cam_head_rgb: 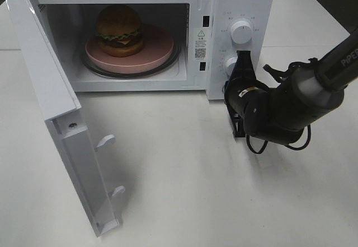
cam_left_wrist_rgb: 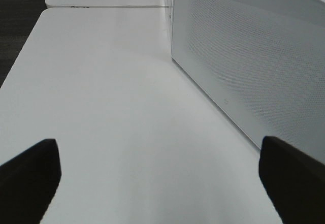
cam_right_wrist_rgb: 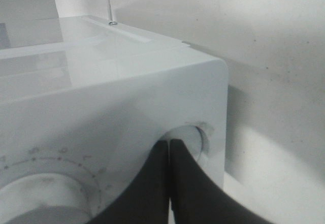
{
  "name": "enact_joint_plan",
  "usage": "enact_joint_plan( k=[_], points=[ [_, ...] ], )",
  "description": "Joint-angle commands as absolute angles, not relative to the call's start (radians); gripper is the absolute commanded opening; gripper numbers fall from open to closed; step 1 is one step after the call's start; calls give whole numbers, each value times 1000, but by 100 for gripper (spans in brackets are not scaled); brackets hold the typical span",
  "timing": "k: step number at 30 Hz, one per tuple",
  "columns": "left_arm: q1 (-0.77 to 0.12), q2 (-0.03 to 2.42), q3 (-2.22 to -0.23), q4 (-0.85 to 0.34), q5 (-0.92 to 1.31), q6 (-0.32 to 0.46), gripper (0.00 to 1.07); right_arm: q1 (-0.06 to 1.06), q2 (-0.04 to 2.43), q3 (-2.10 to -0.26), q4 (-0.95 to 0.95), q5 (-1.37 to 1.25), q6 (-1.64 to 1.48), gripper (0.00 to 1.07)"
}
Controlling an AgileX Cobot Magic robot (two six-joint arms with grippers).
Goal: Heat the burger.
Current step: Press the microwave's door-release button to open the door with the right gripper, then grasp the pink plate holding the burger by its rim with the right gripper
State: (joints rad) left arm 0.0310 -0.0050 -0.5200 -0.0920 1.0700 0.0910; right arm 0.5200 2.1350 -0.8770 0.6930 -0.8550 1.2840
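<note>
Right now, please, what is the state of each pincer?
Left pincer: open, holding nothing.
Right pincer: shut, tips at the lower knob, gripping nothing.

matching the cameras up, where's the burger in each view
exterior high: burger on the pink plate inside the open microwave, upper left of frame
left wrist: not in it
right wrist: not in it
shared landmark: the microwave, seen as a dotted white panel in left wrist and its dial corner in right wrist
</note>
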Motion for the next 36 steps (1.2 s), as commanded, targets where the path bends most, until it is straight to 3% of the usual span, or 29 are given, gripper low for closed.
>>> enact_joint_plan(
  k=[1,13,36],
  points=[
    [34,-11,-517,-91,1070,86,98,515,2077,-843,680,-820,1229,0],
    [34,-11,-517,-91,1070,86,98,515,1921,-731,661,-626,1001,0],
    [34,-11,-517,-91,1070,86,98,512,1560,-699,577,101,180,1]
  ],
)
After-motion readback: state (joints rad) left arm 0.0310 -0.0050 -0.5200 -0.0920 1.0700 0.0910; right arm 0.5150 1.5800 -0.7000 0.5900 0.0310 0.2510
